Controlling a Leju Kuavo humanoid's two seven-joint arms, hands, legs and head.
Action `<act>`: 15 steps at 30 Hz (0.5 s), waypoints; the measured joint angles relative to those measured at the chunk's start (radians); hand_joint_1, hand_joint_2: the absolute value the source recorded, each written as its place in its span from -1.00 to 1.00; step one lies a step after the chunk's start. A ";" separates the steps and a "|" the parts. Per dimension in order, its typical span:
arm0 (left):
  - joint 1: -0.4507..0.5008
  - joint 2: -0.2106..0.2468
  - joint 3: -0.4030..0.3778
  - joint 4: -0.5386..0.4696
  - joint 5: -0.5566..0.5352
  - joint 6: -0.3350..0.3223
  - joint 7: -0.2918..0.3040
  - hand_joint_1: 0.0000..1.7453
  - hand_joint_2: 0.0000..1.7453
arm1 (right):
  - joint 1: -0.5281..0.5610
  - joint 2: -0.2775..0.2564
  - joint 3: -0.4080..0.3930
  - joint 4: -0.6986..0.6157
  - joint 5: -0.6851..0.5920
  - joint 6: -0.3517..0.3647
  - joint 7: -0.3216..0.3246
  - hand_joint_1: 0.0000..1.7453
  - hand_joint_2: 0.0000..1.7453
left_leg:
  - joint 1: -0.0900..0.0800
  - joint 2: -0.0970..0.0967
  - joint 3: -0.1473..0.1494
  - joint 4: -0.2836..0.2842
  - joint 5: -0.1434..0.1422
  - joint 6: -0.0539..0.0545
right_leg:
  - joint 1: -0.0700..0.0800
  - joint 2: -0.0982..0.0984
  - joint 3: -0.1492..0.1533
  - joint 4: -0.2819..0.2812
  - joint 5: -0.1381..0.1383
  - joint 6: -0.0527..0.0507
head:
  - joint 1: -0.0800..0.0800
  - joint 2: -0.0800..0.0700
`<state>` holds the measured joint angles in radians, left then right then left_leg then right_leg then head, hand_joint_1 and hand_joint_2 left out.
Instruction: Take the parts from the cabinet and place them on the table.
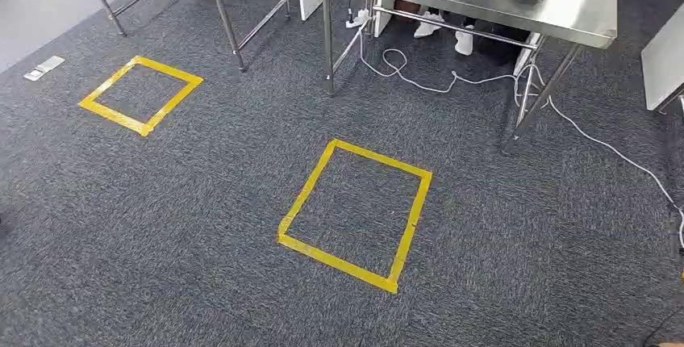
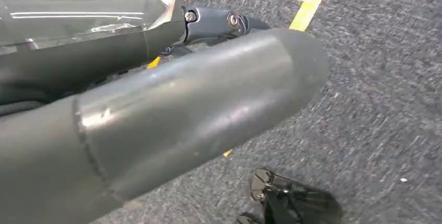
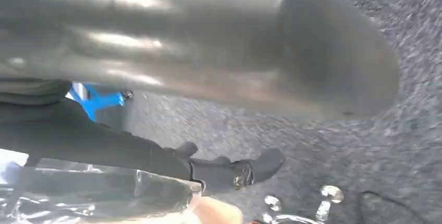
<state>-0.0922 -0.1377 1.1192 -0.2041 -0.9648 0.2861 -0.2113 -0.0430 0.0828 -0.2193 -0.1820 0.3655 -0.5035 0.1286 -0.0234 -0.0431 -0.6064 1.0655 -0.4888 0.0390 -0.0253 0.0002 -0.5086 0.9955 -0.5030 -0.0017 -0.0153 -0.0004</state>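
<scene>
Left wrist view: each robot hand (image 2: 172, 109) has a clear wrap that is on the robot itself; whether it holds anything, and where, cannot be told.

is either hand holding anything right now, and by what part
Each hand, left hand and right hand, has clear plastic on it that is a covering on the robot itself; whether either holds anything, and the exact place of any hold, cannot be told.

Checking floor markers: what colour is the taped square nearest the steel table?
Yellow tape square, clearest in the head view.
</scene>
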 joint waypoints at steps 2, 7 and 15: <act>-0.003 0.000 0.000 0.000 0.000 0.000 0.000 -1.00 -1.00 | 0.004 0.002 0.000 0.000 0.000 0.000 0.000 -1.00 -1.00 | 0.017 0.027 -0.074 0.154 -0.078 -0.018 | 0.001 -0.021 0.001 0.000 -0.001 -0.005 | -0.003 0.000; -0.001 0.000 0.000 0.000 -0.002 -0.001 0.005 -1.00 -1.00 | 0.003 0.003 -0.001 0.000 0.001 0.000 0.002 -1.00 -1.00 | 0.057 0.055 -0.061 0.116 -0.012 -0.052 | -0.008 -0.068 0.002 0.000 -0.008 0.003 | -0.003 0.000; -0.007 -0.003 -0.015 0.001 -0.009 0.000 0.008 -1.00 -1.00 | -0.003 0.004 -0.001 0.000 0.004 0.000 0.006 -1.00 -1.00 | 0.038 0.063 0.028 -0.057 0.036 -0.007 | -0.003 -0.072 0.022 0.020 -0.047 0.059 | 0.007 0.000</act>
<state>-0.0995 -0.1408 1.1040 -0.2033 -0.9735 0.2857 -0.2033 -0.0458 0.0866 -0.2205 -0.1823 0.3693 -0.5035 0.1347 0.0149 0.0196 -0.5780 1.0085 -0.4524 0.0319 -0.0287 -0.0716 -0.4867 1.0157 -0.5500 0.0574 -0.0088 -0.0004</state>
